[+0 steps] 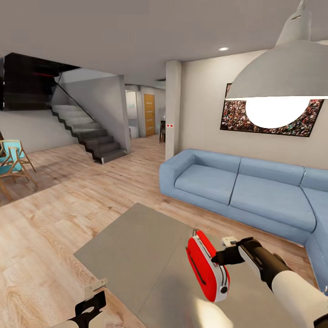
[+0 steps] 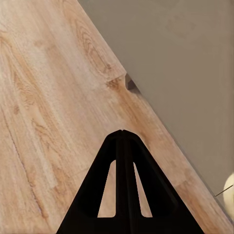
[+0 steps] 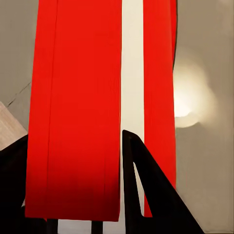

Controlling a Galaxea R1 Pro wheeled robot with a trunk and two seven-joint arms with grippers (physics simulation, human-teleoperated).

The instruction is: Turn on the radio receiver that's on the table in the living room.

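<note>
The red radio receiver point(image 1: 206, 268) stands on edge on the grey-beige table point(image 1: 136, 246), its white face with a black knob turned to the right. My right gripper point(image 1: 218, 258) reaches in from the right, its black fingertips against the radio's side. In the right wrist view the red body with its white stripe point(image 3: 78, 97) lies very close, and the fingers point(image 3: 146, 195) are closed on its near end, so the right gripper point(image 3: 73, 141) is holding it. My left gripper point(image 1: 93, 304) hangs off the table's front left corner over the wood floor, its fingers point(image 2: 122, 161) shut on nothing.
A blue sectional sofa point(image 1: 246, 191) runs along the right. A grey pendant lamp point(image 1: 282, 77) hangs at upper right. Stairs point(image 1: 86, 132) and a wooden chair point(image 1: 13, 164) are far left.
</note>
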